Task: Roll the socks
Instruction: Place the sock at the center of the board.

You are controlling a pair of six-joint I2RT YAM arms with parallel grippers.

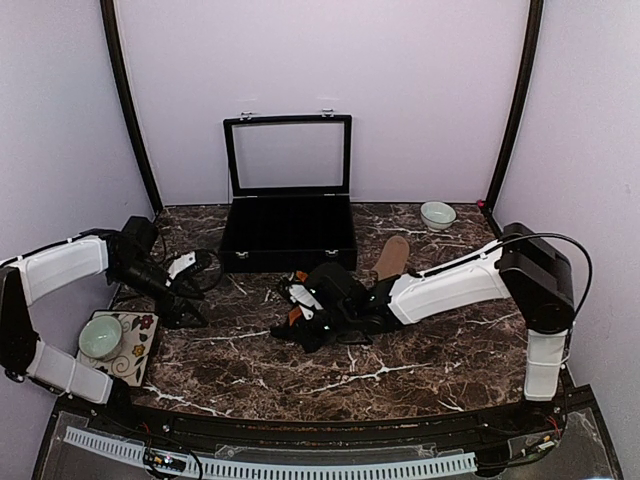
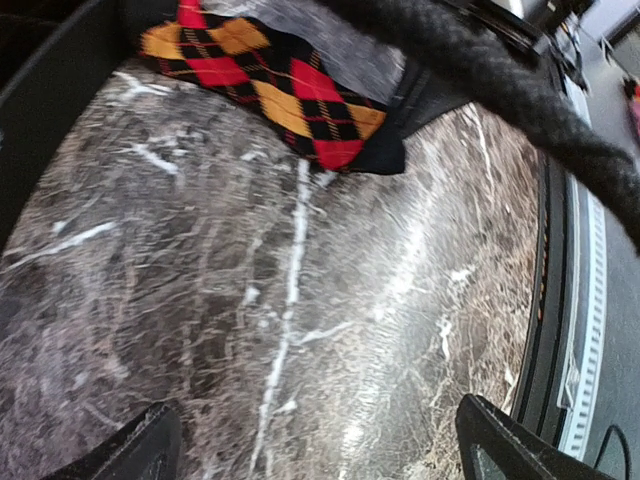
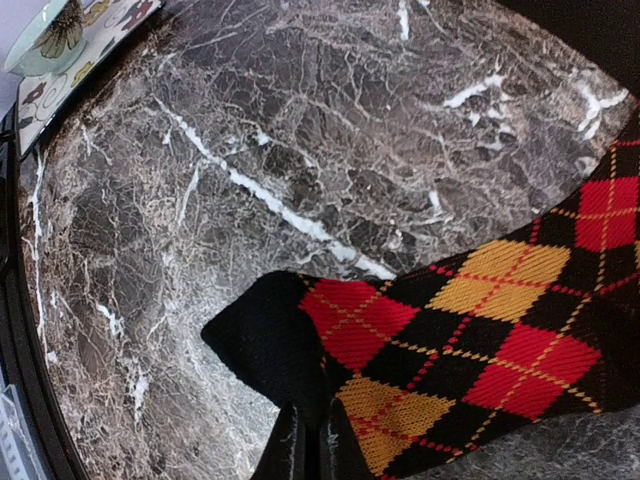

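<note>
The black sock with red, orange and yellow argyle diamonds (image 3: 480, 320) lies on the marble table, its black end folded up. My right gripper (image 3: 322, 448) is shut on that sock's edge near the black end. From above, the sock (image 1: 297, 297) shows only as small orange and red bits under the right gripper (image 1: 303, 318). The plain tan sock (image 1: 392, 256) lies flat behind the right arm, untouched. My left gripper (image 1: 186, 300) hovers open at the left, with only bare marble between its fingertips (image 2: 150, 450). The argyle sock (image 2: 275, 85) lies well ahead of the left gripper (image 2: 320, 452).
An open black case (image 1: 290, 240) with a glass lid stands at the back centre. A small pale bowl (image 1: 437, 214) sits at the back right. A floral plate (image 1: 135, 350) carrying a pale bowl (image 1: 100, 337) sits at the front left, beside the left arm.
</note>
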